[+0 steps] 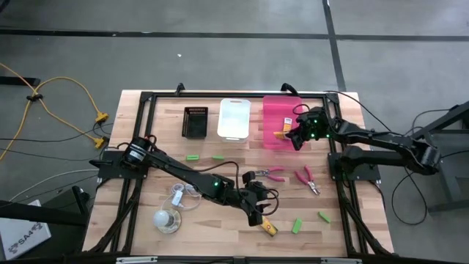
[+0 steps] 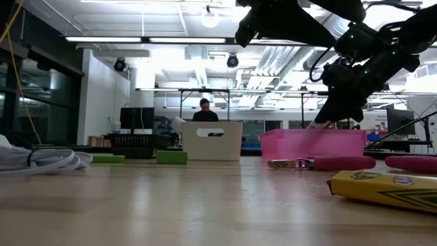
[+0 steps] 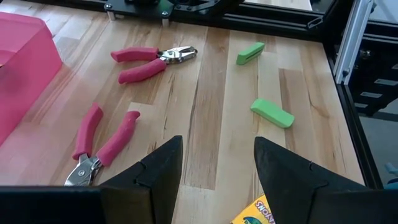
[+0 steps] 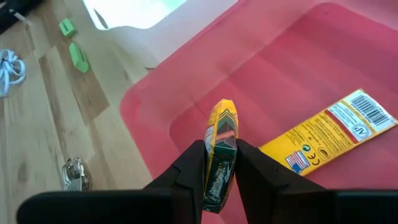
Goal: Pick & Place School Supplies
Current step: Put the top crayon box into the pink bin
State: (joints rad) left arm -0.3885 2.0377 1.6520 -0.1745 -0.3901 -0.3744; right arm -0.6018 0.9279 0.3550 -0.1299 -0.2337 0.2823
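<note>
The right end effector (image 4: pixel 219 163) hangs over the pink bin (image 1: pixel 277 121) with its fingers pinched on a yellow-orange crayon packet (image 4: pixel 220 146), gripped by its broad faces with its long axis running out past the fingertips toward the bin floor. A second packet (image 4: pixel 329 130) lies flat in the pink bin, label up, showing a barcode, a small flag mark and fine print too small to read; its long axis runs slantwise across the floor. A third packet (image 1: pixel 269 228) lies on the wooden surface (image 1: pixel 344 213) well away from the pink bin, near the front edge, with a green zigzag band along its side. Over it hovers the left end effector (image 3: pixel 216 168), its fingers parted and holding nothing. Two pink-handled pliers lie between that packet and the pink bin: one pair (image 3: pixel 152 60) and the other pair (image 3: pixel 99 144) point their metal jaws different ways. Two green pieces (image 3: pixel 250 53) (image 3: pixel 272 113) lie beyond them, and two more (image 1: pixel 192 157) (image 1: pixel 218 156) sit to the left of the pink bin, in front of the white and black bins
</note>
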